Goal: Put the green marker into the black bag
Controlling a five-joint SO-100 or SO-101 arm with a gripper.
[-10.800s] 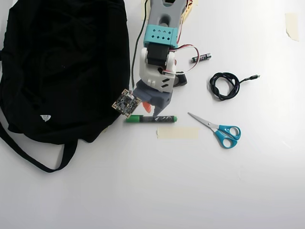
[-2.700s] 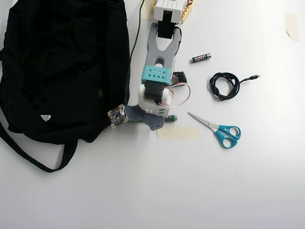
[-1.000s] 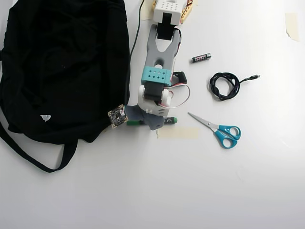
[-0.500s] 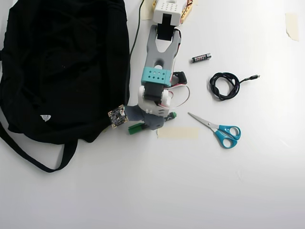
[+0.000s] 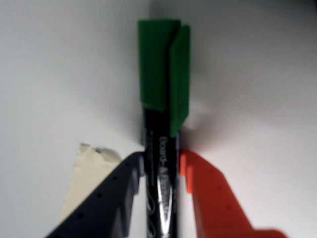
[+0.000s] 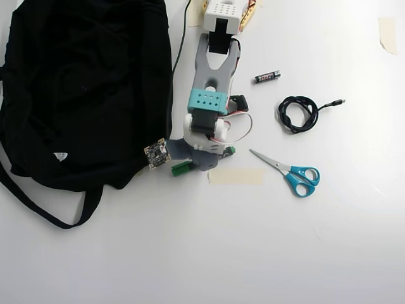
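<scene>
Item: green marker [image 5: 161, 99], clamped mid-barrel by our gripper [image 5: 161, 171], jaws narrow around it, cap exposed; position just beside black bag [image 6: 82, 88], ready for carrying over.

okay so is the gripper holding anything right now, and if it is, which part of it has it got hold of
Yes. The gripper is shut on the green marker, its two fingers clamping the dark barrel just below the green cap.
</scene>
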